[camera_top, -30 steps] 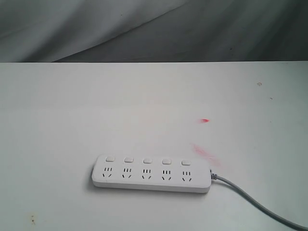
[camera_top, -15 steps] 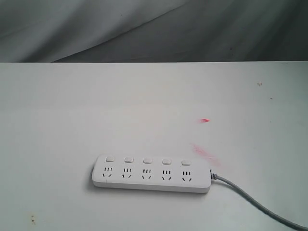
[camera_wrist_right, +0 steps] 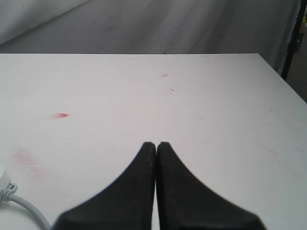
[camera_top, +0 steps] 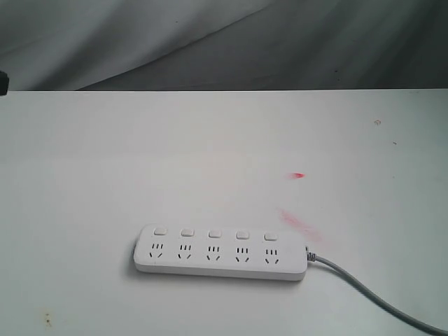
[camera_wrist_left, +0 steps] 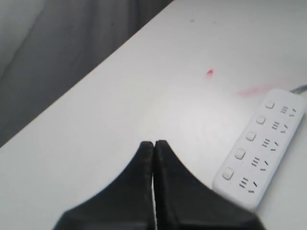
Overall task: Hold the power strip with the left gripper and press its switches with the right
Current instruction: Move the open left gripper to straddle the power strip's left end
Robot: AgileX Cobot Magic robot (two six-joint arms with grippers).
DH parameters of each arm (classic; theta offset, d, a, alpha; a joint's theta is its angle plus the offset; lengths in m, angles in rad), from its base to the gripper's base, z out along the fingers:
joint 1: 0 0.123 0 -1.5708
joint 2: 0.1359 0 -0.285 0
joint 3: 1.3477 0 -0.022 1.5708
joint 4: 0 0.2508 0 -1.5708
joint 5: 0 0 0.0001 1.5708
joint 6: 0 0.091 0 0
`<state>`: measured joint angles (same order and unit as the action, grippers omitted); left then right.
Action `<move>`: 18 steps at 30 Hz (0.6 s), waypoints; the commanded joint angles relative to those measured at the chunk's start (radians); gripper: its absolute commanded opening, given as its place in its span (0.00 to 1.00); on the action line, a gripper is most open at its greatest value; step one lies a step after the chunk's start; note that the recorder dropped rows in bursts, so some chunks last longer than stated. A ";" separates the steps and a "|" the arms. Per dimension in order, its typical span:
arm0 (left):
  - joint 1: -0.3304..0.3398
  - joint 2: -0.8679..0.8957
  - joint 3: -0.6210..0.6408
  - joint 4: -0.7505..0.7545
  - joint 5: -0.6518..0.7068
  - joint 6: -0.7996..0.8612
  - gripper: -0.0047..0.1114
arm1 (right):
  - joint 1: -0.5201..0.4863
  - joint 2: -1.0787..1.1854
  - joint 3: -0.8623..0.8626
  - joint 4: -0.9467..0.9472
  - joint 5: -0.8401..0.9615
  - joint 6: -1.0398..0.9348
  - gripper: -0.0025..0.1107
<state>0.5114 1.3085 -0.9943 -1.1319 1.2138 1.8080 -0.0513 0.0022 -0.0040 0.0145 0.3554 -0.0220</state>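
Power strip point(camera_top: 220, 253) lies untouched, lower centre of exterior frame. New: dark part point(camera_top: 3, 82) at far left edge, likely the left arm arriving. Left gripper point(camera_wrist_left: 154, 143) and right gripper point(camera_wrist_right: 156, 143) both clenched, empty. Holding not begun.

A white table point(camera_top: 210, 154) with faint red smears point(camera_top: 299, 222) stands before a draped grey cloth backdrop point(camera_top: 224, 42).

White power strip point(camera_top: 220, 253) lies flat on the table point(camera_top: 210, 154), sockets up. Five square switches point(camera_top: 215, 233) line one long edge, and a grey cable point(camera_top: 371, 294) leaves one end.
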 commanded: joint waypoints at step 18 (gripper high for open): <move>-0.005 0.176 0.002 0.082 0.007 0.286 0.04 | -0.007 -0.002 0.004 0.003 -0.016 0.001 0.02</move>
<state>0.5114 1.4540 -0.9943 -1.0403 1.2166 1.9801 -0.0513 0.0022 -0.0040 0.0145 0.3535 -0.0220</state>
